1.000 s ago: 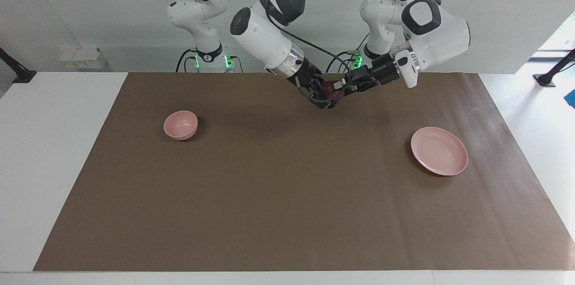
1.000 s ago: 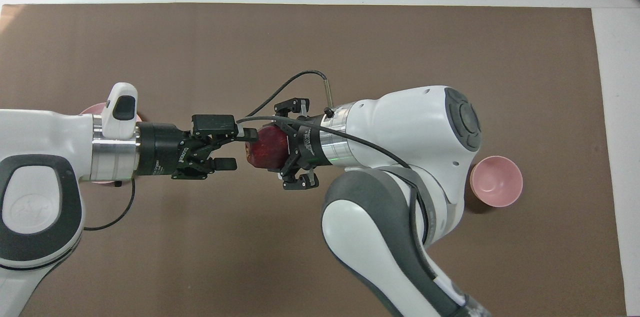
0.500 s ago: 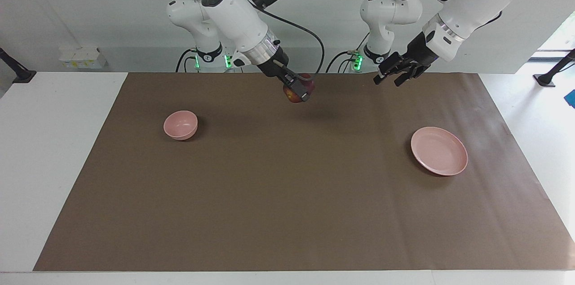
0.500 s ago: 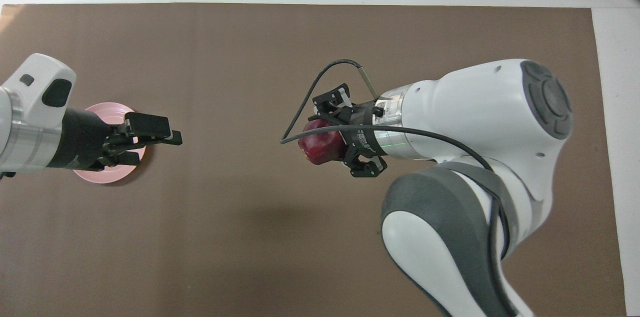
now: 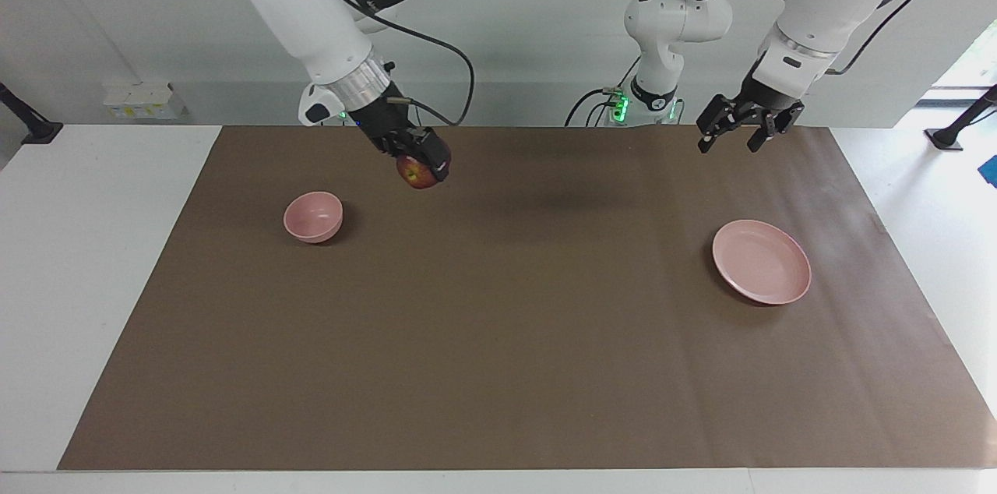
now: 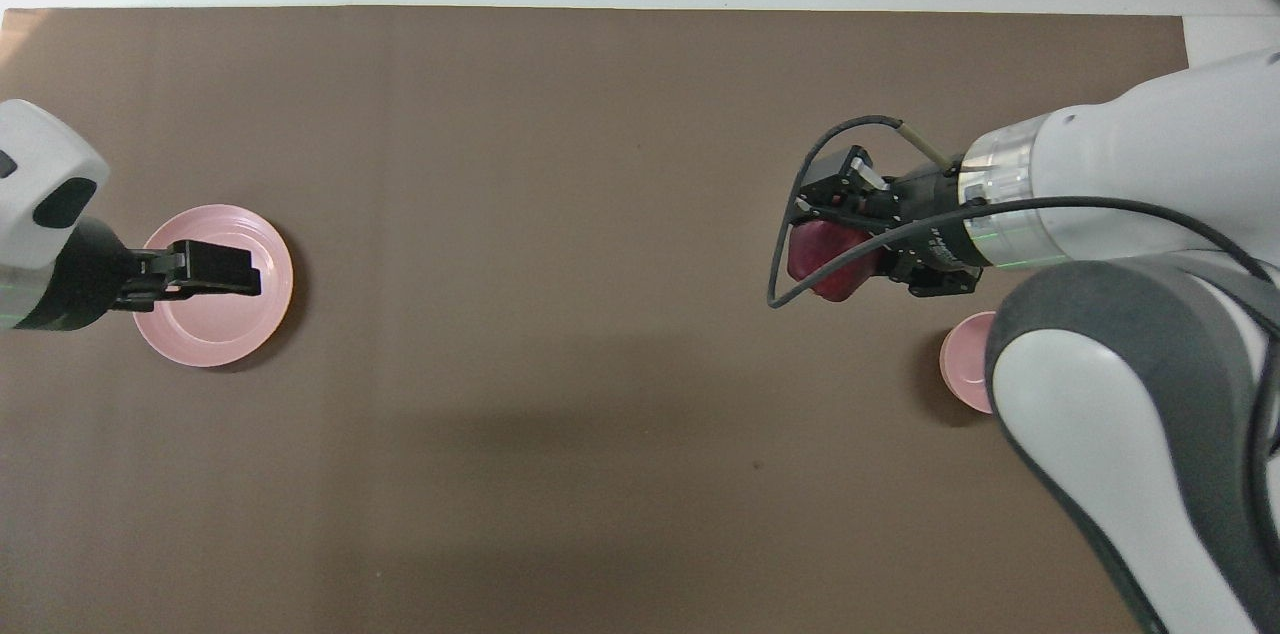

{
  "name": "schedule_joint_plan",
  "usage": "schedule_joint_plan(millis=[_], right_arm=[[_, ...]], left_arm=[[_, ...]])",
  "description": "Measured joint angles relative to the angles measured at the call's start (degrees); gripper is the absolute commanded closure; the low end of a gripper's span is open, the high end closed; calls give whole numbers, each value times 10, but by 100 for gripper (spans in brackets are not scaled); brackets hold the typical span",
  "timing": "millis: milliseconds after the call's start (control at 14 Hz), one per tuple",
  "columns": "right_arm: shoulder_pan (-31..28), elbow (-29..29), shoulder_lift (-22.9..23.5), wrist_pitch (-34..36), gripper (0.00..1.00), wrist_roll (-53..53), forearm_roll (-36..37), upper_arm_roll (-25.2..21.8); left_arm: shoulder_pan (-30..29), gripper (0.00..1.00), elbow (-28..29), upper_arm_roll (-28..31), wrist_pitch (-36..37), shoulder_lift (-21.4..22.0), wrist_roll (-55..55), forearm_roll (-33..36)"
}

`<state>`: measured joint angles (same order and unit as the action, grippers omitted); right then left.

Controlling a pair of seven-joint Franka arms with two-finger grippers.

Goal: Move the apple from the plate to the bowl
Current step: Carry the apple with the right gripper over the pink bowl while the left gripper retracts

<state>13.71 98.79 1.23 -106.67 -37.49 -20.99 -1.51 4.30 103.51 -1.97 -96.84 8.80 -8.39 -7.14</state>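
While its fingers pinch the apple [image 5: 419, 171] from both sides, the right gripper [image 5: 420, 160] hangs in the air over the brown mat [image 5: 498, 338], close to the bowl [image 5: 313, 216] but not above it. The apple is clear of the table, dark red with a yellowish patch turned toward the facing camera.

The left gripper [image 5: 729, 134] is raised toward the left arm's end of the table with its two fingers spread and nothing between them. From overhead it lies over the plate [image 6: 262, 244], while the facing view shows it high in the air, well above the mat, with the plate [image 5: 762, 261] sitting empty below.

From overhead the right arm's grey and white forearm covers most of the bowl [image 6: 960, 359], leaving only a pink sliver, and the apple [image 6: 812, 252] shows as a maroon lump partly crossed by a black cable [image 6: 800, 254]. The facing view shows the whole bowl, empty, and the gap between it and the apple.

The right arm comes down steeply from its base, its wrist angled toward the middle of the table. The left arm rises high with its forearm pointing down, wrist tilted slightly toward the middle of the table.
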Motion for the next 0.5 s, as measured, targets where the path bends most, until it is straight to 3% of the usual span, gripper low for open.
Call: schedule_joint_plan(millis=[214,500], right_arm=[[-40,0,-9,58,100,130,101,-1],[-46,13,-20,76,100,173,223,0]], left_arm=[[-28,0,-74,9,64,-11,71,24],[-33,0,-122,7,85,-22,97,77]])
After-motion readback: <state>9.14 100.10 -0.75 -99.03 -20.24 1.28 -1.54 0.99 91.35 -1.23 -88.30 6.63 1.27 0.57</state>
